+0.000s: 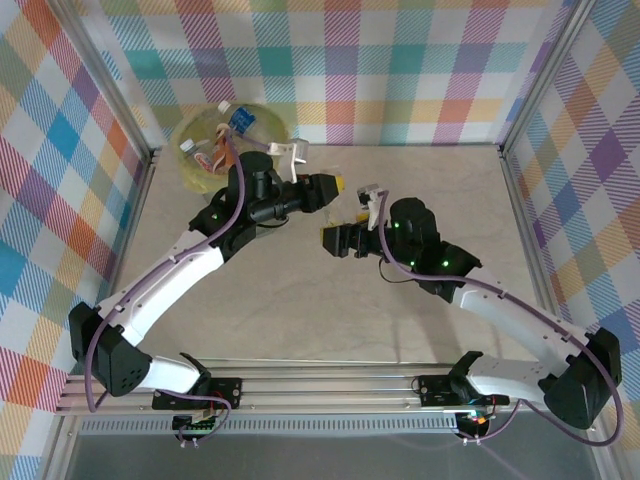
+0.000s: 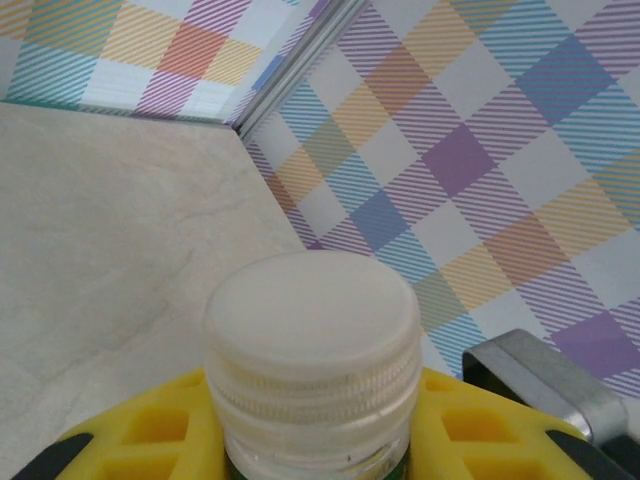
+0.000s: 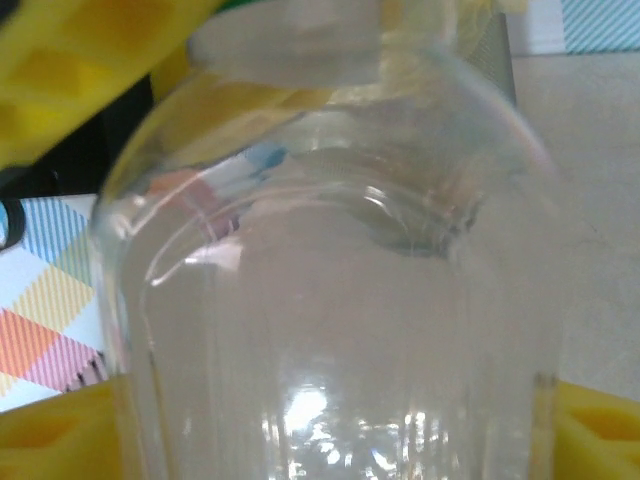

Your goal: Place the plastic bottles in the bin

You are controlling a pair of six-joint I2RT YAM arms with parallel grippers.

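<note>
At its wrist, the left tool point(image 2: 315, 450) grips a white-capped bottle point(image 2: 312, 320).

White-shelled with black joints and bases, the left arm point(image 1: 165, 285) and right arm point(image 1: 515, 320) carry purple cables point(image 1: 90, 375) and yellow, pocketed fingers point(image 2: 150, 430).

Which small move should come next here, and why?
Probably draw the right pincer back off the bottle. The left pincer looks closed under its white cap, so the left arm could then carry it alone to the bin.
</note>
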